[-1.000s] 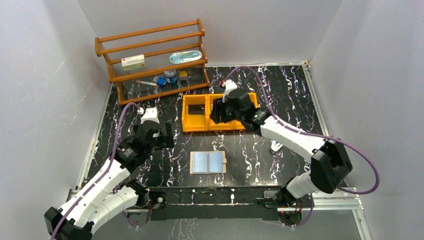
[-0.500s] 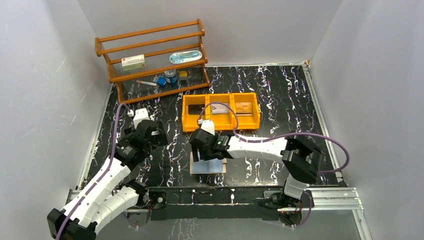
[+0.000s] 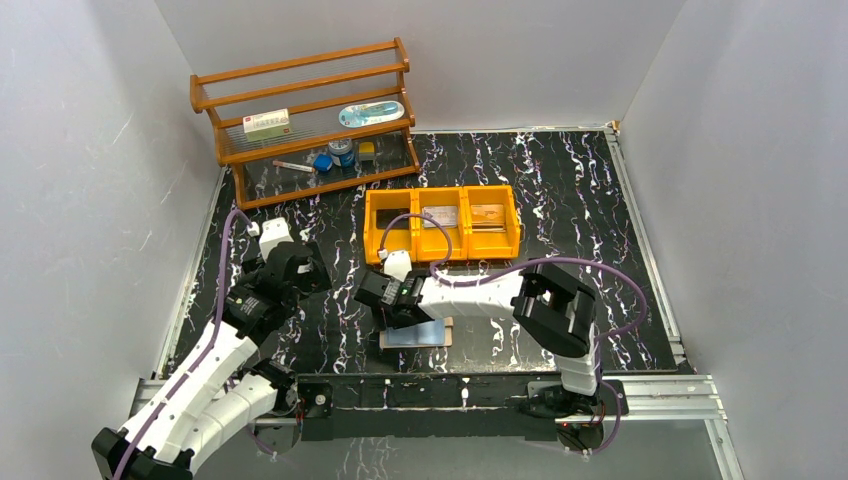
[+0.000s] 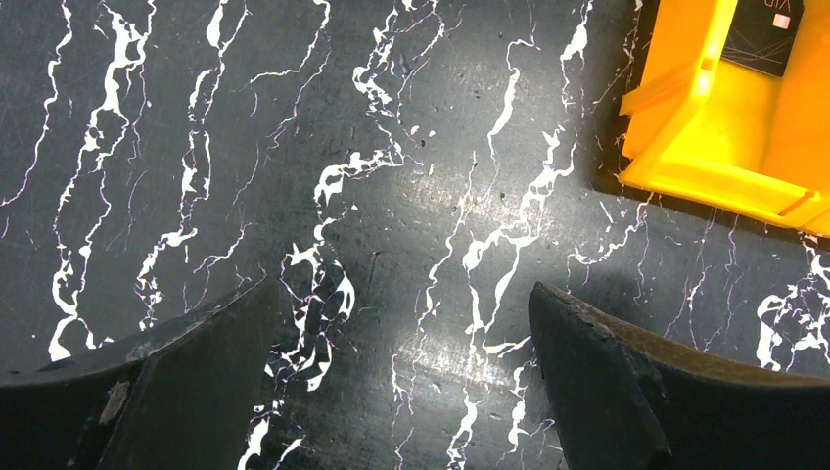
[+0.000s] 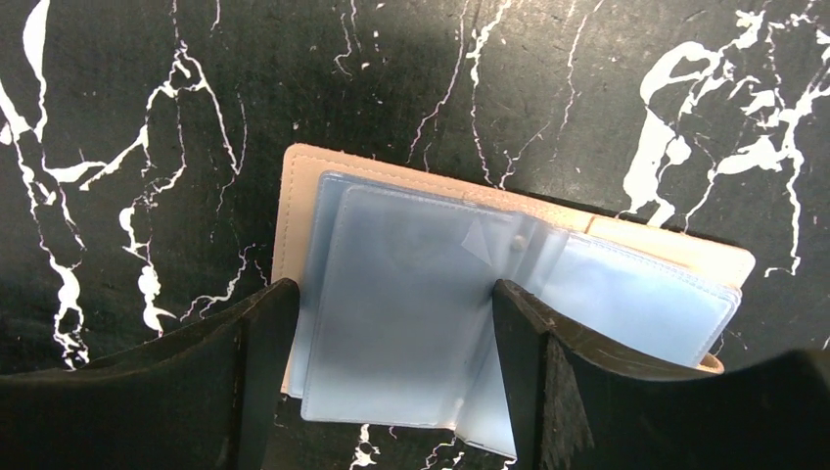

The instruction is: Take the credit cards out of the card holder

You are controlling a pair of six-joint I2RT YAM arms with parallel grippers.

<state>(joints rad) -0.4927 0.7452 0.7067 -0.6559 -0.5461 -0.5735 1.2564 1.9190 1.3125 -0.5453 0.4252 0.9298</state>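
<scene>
since a second ago the right arm has swung from the yellow bin back to the near side of the table, and its jaws have widened on the way.

the card holder (image 5: pixel 411 333) lies open and flat on the black marbled table (image 3: pixel 600 200), near the front edge between the two arm bases, tan cover down and pale blue pocket panels facing up. one loose panel is folded over the left leaf. whether any card sits in the pockets cannot be told.

the right gripper (image 5: pixel 387 289) hangs over the holder's left leaf with its jaws wide apart, one finger at the outer edge of the leaf and the other near the crease; it grips nothing.

the credit cards (image 3: pixel 440 217) lie in the yellow bin (image 3: pixel 442 258) farther back: a dark one in the left compartment, a silvery one in the middle, a tan one on the right.

the left gripper (image 4: pixel 403 289) hovers over bare table to the left of the bin, jaws fully spread and empty, well apart from the holder.

a wooden shelf (image 3: pixel 300 110) with small items stands at the far left corner.
</scene>
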